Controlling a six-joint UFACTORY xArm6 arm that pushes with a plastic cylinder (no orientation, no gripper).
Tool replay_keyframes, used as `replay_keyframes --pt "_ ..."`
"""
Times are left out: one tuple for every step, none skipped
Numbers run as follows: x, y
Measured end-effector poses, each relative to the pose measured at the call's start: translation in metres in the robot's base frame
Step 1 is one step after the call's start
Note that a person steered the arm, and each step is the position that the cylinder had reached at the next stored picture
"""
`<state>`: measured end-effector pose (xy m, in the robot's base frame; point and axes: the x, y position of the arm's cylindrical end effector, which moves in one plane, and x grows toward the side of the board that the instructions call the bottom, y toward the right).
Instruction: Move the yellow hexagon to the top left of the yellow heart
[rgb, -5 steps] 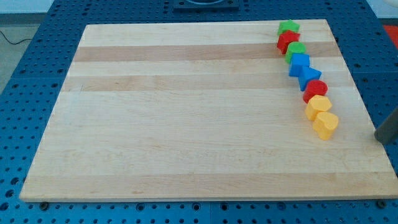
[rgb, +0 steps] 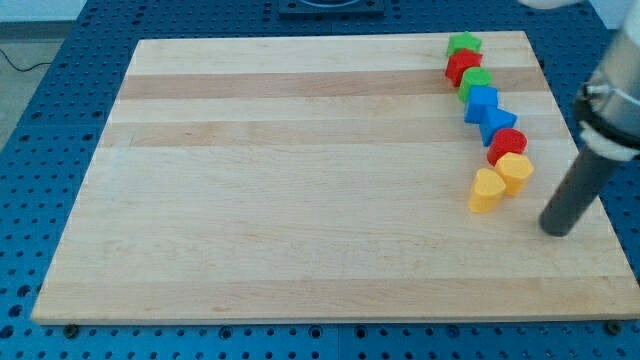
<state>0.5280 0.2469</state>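
Eight blocks line up along the right side of our wooden table (rgb: 300, 200), running down from the top right corner. Right at that corner we see a green star (rgb: 464, 43), with a red block (rgb: 462, 66) touching it just below; we cannot make out the red one's shape. Next down comes a green block (rgb: 477, 80), shape unclear, then a blue block (rgb: 482, 101) and a blue triangle (rgb: 497, 123) packed tight against each other. Below those sits a red round block (rgb: 508, 143), and pressed against its lower edge we have the yellow hexagon (rgb: 515, 170).

And there's the yellow heart (rgb: 487, 190), touching the hexagon and lying toward the bottom left of it. So the hexagon sits to the upper right of the heart, near the table's right edge, roughly halfway down.

Our dark rod (rgb: 578, 190) comes in from the right edge, slanting down, and my tip (rgb: 555, 230) rests on the wood near that edge, toward the bottom right of both yellow blocks. It stands apart from them, with bare wood between, touching no block at all. We carry nothing: the rod has no jaws to open or close, only a plain end, and nothing is held against it.
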Motion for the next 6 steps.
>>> replay_keyframes --pt "-0.029 0.02" --pt "-0.06 0.015" --pt "-0.061 -0.048" --pt "-0.05 -0.122" --pt "-0.046 -0.17" --pt "-0.047 -0.154"
